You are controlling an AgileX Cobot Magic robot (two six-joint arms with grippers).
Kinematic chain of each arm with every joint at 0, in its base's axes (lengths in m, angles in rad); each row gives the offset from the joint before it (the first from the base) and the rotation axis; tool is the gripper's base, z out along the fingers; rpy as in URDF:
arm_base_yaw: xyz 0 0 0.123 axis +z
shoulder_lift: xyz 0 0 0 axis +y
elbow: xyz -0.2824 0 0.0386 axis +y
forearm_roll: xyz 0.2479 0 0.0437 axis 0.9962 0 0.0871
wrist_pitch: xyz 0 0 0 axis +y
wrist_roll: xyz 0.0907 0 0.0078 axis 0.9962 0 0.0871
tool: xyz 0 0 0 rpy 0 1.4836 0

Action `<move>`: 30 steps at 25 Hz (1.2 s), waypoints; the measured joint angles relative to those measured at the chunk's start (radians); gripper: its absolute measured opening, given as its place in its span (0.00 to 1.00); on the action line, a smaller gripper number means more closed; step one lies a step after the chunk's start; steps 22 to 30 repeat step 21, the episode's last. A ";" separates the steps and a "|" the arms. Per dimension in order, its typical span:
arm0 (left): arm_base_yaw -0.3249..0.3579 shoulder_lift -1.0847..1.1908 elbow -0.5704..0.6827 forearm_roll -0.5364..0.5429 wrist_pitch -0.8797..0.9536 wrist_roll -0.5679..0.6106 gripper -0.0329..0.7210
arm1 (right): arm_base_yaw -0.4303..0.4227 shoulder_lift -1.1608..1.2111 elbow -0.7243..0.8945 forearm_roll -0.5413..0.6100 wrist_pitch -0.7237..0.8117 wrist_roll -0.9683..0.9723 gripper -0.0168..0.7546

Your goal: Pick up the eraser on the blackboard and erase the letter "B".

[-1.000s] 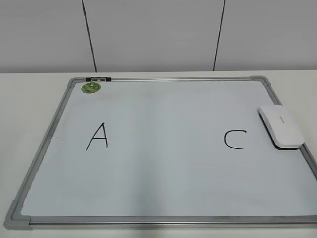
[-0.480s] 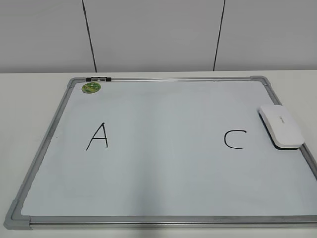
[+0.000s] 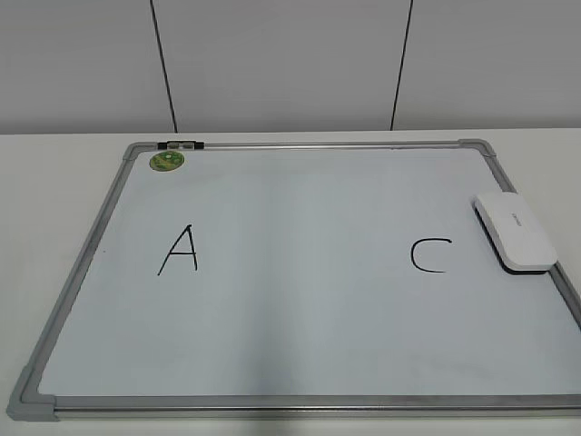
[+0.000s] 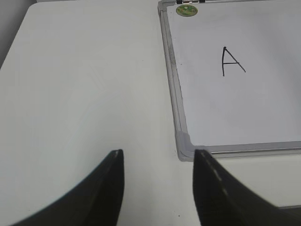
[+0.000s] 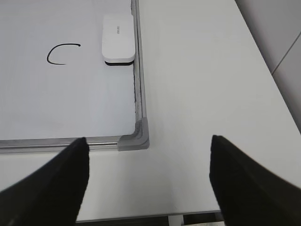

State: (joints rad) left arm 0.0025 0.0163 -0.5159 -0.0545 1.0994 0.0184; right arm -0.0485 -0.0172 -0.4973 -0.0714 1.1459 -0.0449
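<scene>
A blackboard (image 3: 300, 309) lies flat on a pale bench (image 4: 84, 84). At frame left is a black "A" (image 3: 179, 250), at right a "C" (image 3: 429, 255); no letter "B" shows between them. The eraser (image 3: 514, 231) rests at the right edge, long axis along the frame. The left end effector (image 4: 157, 162) is spread over bare bench – the right end effector (image 5: 148, 148), also spread, is nearer, eraser toward its upper left.
</scene>
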 joint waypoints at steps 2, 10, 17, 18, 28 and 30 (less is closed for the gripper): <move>0.000 0.000 0.000 0.000 0.000 0.000 0.53 | 0.000 0.000 0.000 0.000 0.000 0.000 0.79; 0.000 0.000 0.000 0.000 0.000 0.000 0.53 | 0.000 0.000 0.000 0.000 0.000 0.000 0.79; 0.000 0.000 0.000 0.000 0.000 0.000 0.53 | 0.000 0.000 0.000 0.000 0.000 0.000 0.79; 0.000 0.000 0.000 0.000 0.000 0.000 0.53 | 0.000 0.000 0.000 0.000 0.000 0.000 0.79; 0.000 0.000 0.000 0.000 0.000 0.000 0.53 | 0.000 0.000 0.000 0.000 0.000 0.000 0.79; 0.000 0.000 0.000 0.000 0.000 0.000 0.53 | 0.000 0.000 0.000 0.000 0.000 0.000 0.79</move>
